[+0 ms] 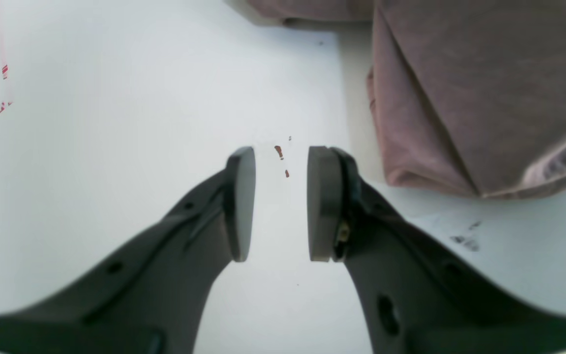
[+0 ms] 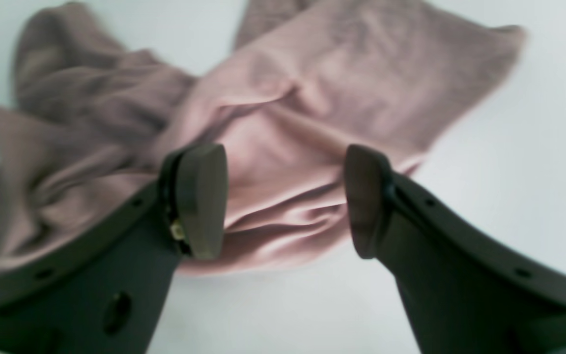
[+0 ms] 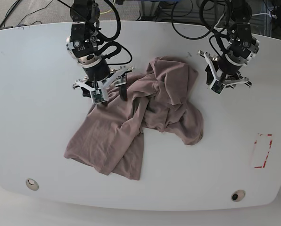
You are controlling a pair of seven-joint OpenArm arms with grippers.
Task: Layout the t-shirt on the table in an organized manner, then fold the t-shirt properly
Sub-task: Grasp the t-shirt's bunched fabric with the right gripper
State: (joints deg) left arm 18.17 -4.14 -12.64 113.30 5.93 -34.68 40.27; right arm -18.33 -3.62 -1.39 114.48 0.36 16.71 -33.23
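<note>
The t-shirt (image 3: 140,125) lies crumpled near the middle of the table (image 3: 32,117), bunched and twisted, one broad flap spread toward the near edge and a rounded lobe toward the red dashed rectangle (image 3: 262,150).

My right gripper (image 2: 285,199) hangs over the shirt's far left part. Its jaws stand apart with nothing between them; mauve folds lie below the gap. That view is soft, so I cannot say whether the pads (image 2: 202,199) brush the cloth.

My left gripper (image 1: 281,202) hovers over bare white table just beside the shirt's right edge. Its jaws are parted by a narrow gap and hold nothing. Through the gap I see small reddish specks (image 1: 279,151) on the tabletop; dark smudges (image 1: 466,240) lie to one side.
</note>
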